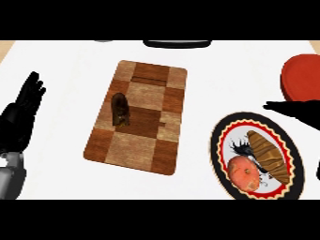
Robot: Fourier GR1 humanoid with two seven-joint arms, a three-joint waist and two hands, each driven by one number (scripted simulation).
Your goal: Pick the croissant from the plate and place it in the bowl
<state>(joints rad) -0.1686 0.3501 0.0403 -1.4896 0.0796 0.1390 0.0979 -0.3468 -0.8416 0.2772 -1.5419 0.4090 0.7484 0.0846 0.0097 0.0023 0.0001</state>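
Orange fruit [244, 171] beside croissant [270, 152] on plate [220, 137]; left hand [17, 117], right hand [311, 115]: fingers released.

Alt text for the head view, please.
The open right hand is near the far rim of a patterned plate holding a croissant and a round orange food, with a red bowl beyond. A wooden cutting board bearing a small dark item lies mid-counter; the left hand rests open at the left.

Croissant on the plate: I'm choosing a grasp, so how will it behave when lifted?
Long and tapered, the croissant probably won't roll. Its ridged crust suggests light and crushable. A round orange food sits close beside it on the plate; a push might nudge that.
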